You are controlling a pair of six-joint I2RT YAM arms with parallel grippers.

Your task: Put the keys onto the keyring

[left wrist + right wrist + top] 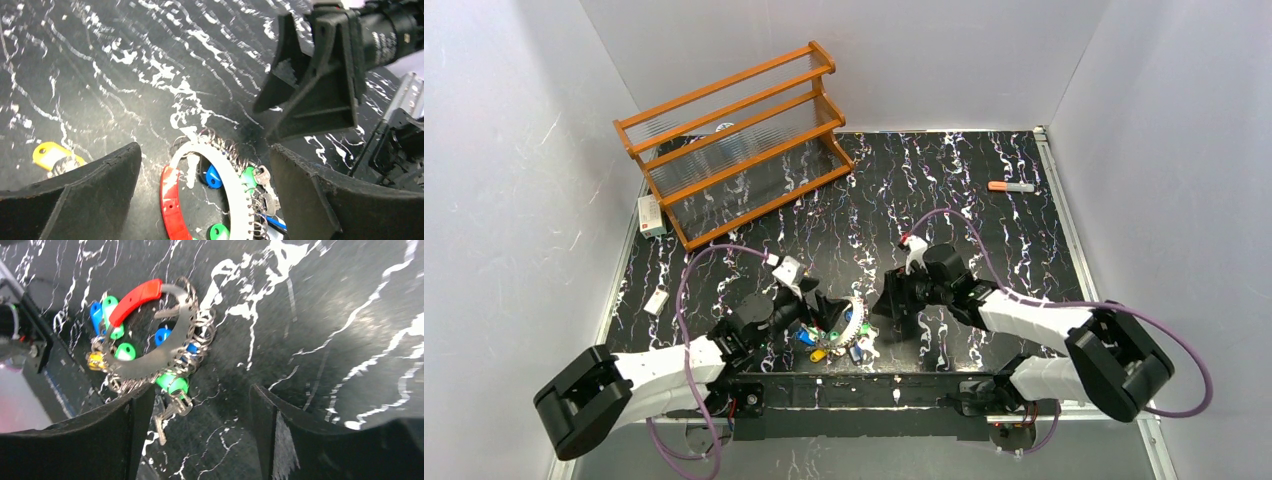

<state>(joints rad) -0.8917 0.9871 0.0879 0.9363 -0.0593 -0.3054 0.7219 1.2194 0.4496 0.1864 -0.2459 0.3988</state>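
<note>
keyring with red arc, flat on the black marbled surface at six o'clock of the overhead view, coloured keys bunched along its band. left fingers spread wide at its nine o'clock, one either side of the ring, gripping nothing. right fingers spread at its three o'clock, empty. wooden rack at eleven o'clock.

A robotics lab test booth: plain white walls box in a black marbled table, and a left robot arm and a right robot arm trailing purple cables stand bolted at its near edge.
</note>
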